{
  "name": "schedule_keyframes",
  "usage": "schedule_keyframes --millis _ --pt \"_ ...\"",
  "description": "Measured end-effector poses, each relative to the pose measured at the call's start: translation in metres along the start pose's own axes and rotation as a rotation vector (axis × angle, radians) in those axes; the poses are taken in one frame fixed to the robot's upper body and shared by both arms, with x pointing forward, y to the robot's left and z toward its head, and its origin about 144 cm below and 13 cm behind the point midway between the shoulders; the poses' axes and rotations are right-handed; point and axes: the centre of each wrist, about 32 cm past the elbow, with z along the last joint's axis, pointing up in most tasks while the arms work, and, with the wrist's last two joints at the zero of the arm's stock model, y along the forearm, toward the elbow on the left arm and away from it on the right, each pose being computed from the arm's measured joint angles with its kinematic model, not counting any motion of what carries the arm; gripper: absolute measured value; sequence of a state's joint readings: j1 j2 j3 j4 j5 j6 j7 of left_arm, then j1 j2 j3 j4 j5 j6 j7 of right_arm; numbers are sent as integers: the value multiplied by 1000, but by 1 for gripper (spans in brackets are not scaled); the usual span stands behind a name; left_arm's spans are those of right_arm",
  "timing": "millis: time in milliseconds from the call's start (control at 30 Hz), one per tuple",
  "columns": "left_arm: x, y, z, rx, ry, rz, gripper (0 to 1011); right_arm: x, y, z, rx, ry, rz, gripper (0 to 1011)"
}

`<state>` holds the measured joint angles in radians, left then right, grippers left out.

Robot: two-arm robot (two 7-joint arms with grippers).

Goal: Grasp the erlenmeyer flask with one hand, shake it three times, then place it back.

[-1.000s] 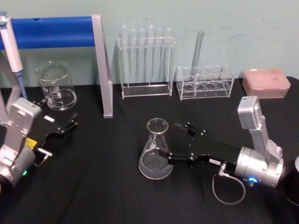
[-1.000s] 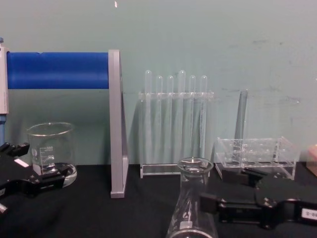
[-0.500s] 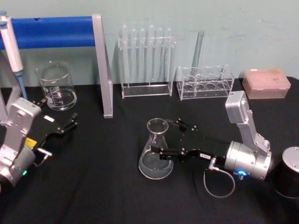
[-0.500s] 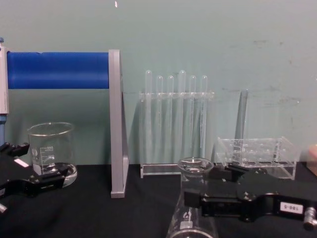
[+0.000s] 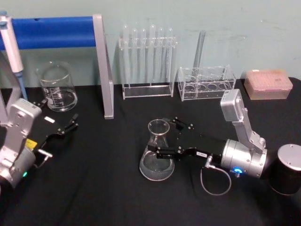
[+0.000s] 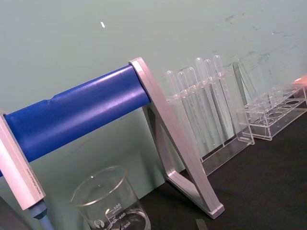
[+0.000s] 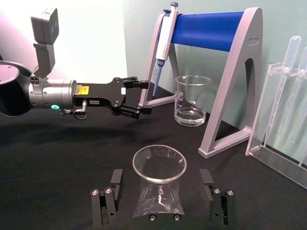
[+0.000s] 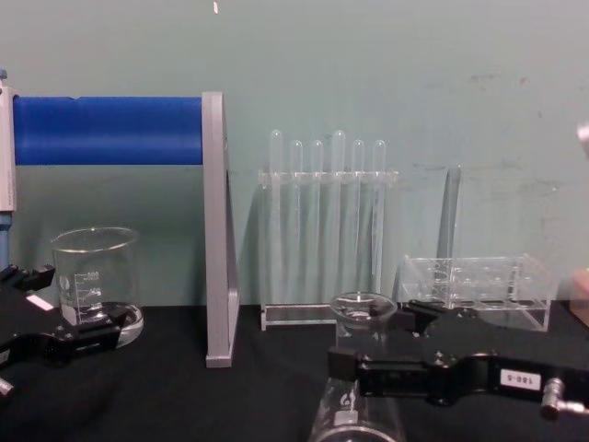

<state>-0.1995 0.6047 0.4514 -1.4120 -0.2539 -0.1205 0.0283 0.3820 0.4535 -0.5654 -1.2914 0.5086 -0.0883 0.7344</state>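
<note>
Centre of the black counter (image 5: 103,188), the clear glass conical flask (image 5: 156,157) is straddled at the neck by the black right gripper (image 5: 159,135), jaws wide, probably so it can be clamped under the rim. The black left gripper (image 5: 73,123) is parked at the left, spread.

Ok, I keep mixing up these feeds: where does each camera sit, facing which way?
Head: high, looking down at the table; both arms, right end effector open around the erlenmeyer flask, left end effector near the beaker.
Chest: low, facing the wall; both end effectors.
Left wrist: faces beaker, blue stand.
Right wrist: looks past its own fingers and the flask at the left arm.
Shared: head, chest, right wrist all see the flask.
</note>
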Motion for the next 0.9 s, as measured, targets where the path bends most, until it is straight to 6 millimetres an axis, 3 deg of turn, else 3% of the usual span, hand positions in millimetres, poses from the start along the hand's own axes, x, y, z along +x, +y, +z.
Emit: schedule_keyframes --millis 900 --pt "0 0 0 0 0 0 1001 2 1 0 -6 -5 11 1000"
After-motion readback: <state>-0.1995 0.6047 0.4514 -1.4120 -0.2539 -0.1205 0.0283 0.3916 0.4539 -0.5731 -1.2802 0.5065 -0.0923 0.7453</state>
